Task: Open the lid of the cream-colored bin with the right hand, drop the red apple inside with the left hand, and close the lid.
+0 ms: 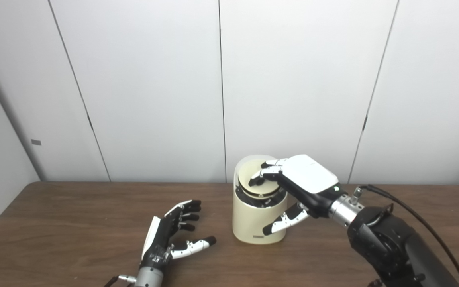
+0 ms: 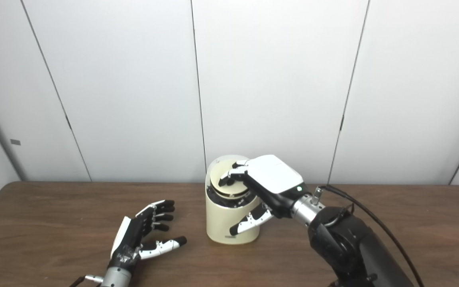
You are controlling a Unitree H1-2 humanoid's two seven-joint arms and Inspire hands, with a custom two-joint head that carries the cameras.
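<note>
The cream-colored bin (image 1: 252, 223) stands upright at the middle of the brown table (image 1: 74, 223). Its round lid (image 1: 252, 172) looks tilted inside the dark rim, with the far edge raised. My right hand (image 1: 305, 179) lies over the top of the bin, its fingertips (image 1: 258, 178) resting on the lid and its thumb hanging down in front of the bin wall; it grips nothing. To the left of the bin, my left hand (image 1: 169, 233) lies near the table with its fingers spread and nothing in it. No red apple shows in either view.
White wall panels (image 1: 153, 87) close off the back edge of the table. A black cable (image 1: 412, 215) runs along my right forearm. Bare wood lies to the left and right of the bin.
</note>
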